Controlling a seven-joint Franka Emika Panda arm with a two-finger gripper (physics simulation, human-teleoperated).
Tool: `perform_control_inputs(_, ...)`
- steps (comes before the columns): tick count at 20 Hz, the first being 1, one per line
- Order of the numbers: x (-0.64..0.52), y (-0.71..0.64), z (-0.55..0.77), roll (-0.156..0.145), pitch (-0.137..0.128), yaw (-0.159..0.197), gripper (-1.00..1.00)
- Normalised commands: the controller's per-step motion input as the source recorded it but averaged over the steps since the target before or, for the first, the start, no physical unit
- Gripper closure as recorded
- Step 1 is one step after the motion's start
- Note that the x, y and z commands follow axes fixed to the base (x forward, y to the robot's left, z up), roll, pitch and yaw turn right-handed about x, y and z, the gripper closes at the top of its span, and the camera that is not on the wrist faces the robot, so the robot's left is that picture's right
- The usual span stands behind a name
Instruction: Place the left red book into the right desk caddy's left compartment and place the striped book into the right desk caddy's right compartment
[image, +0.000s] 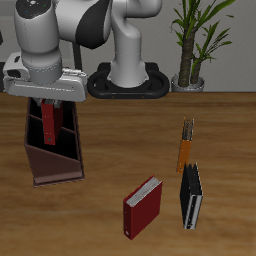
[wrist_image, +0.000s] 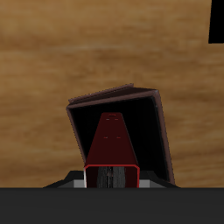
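Observation:
My gripper (image: 48, 104) is shut on the left red book (image: 48, 122), a slim dark-red hardcover held upright. It hangs over the front end of the right desk caddy (image: 40, 166), a long maroon-brown open box; its lower end seems to dip inside. In the wrist view the book (wrist_image: 109, 144) hangs from the gripper (wrist_image: 109, 178) over an open section of the caddy (wrist_image: 144, 109); I cannot tell which compartment. The striped book (image: 190, 196) stands upright near the table's front edge, far from the gripper.
A squarer, brighter red book (image: 143, 206) lies beside the striped book near the front edge. A thin orange book (image: 185, 147) lies just behind the striped book. A potted plant (image: 192, 62) and the robot's base (image: 128, 80) stand at the table's back.

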Motion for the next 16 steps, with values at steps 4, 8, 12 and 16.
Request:
perform_control_inputs(4, 0.06, -0.03, -0.27, -0.007, 0.022, 0.003, 1.0)
perform_control_inputs(8, 0.08, -0.05, -0.24, -0.017, 0.03, -0.016, 1.0)
perform_control_inputs(12, 0.06, 0.01, -0.29, -0.007, 0.039, 0.011, 1.0)
perform_control_inputs(16, 0.03, 0.02, -0.13, -0.006, 0.031, -0.008, 1.0)
